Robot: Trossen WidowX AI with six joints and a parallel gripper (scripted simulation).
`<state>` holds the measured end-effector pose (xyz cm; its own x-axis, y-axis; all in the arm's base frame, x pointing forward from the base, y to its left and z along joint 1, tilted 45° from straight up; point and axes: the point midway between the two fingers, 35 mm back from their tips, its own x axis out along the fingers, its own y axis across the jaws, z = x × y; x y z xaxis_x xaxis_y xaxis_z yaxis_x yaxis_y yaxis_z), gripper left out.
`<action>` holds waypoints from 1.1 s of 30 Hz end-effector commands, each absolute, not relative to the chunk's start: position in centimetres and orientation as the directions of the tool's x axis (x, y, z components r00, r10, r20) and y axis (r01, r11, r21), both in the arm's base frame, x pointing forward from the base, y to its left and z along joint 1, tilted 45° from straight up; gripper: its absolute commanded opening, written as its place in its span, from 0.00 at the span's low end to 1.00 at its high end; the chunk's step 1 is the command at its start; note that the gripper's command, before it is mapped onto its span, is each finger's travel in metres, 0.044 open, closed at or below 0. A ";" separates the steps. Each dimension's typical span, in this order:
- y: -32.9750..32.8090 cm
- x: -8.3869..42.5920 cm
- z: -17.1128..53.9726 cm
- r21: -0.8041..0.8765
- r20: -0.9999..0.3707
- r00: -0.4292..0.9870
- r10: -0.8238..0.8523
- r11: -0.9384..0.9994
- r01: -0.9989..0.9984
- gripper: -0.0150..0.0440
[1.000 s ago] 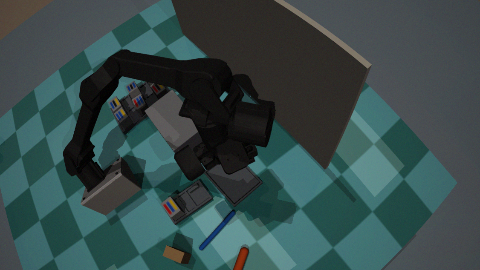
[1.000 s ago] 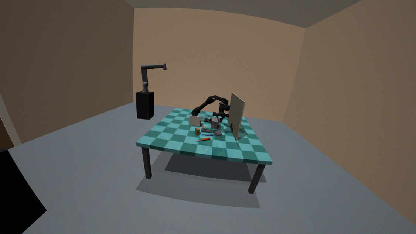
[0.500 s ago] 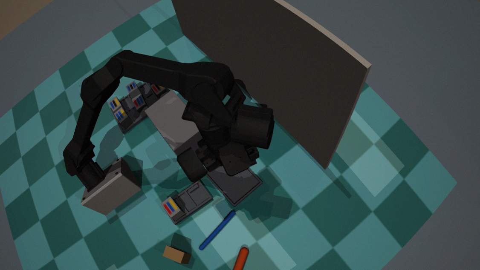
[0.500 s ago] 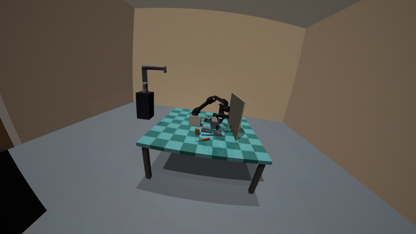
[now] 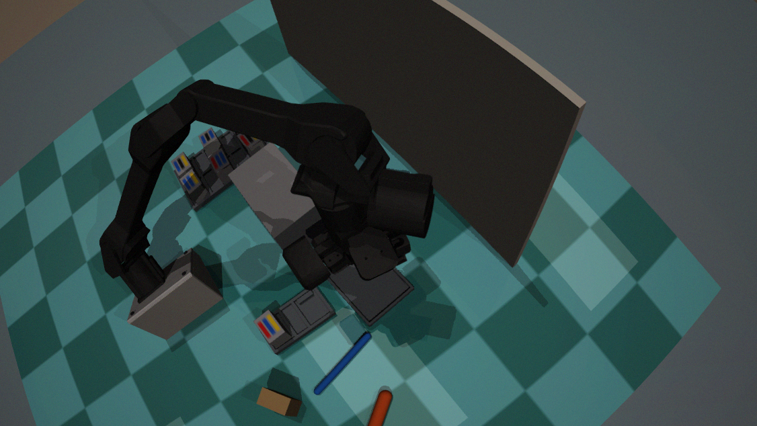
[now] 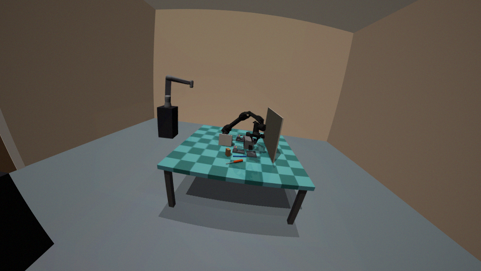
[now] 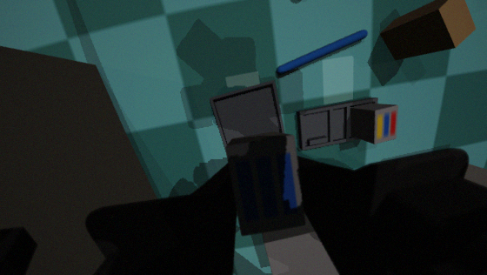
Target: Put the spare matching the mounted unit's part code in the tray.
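My gripper (image 5: 339,261) (image 7: 257,163) is shut on a grey block (image 7: 265,174) with blue stripes on its end, two of them in deep shadow. The top view hides the block behind the fingers. The dark tray (image 5: 370,296) (image 6: 251,153) (image 7: 248,110) lies on the table; in the wrist view the block overlaps its near edge, with the height unclear. A rack (image 5: 207,195) holds several striped spares (image 5: 182,164) (image 5: 218,158). A holder (image 5: 312,309) (image 7: 315,126) beside the tray carries a block (image 5: 271,326) (image 7: 386,124) with red, blue and yellow stripes.
A tall dark panel (image 5: 434,105) (image 6: 274,134) (image 7: 65,130) stands beside the arm. A grey box (image 5: 269,190) (image 6: 247,142) stands between rack and tray. A beige box (image 5: 177,306) (image 6: 225,139), blue rod (image 5: 342,363) (image 7: 322,53), orange-handled tool (image 5: 380,408) (image 6: 238,161) and brown block (image 5: 272,400) (image 7: 417,36) are nearby.
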<state>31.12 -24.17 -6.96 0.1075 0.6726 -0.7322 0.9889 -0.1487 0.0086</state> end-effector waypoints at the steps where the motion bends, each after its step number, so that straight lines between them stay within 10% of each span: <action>1: -23.8 31.1 -7.3 0.003 -0.726 0.108 0.679 -0.155 0.988 0.25; 33: -22.2 31.5 -9.1 0.005 -0.726 0.107 0.679 -0.152 0.988 0.25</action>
<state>31.57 -22.54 -8.84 0.1070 0.6730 -0.7319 0.9893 -0.1456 0.0106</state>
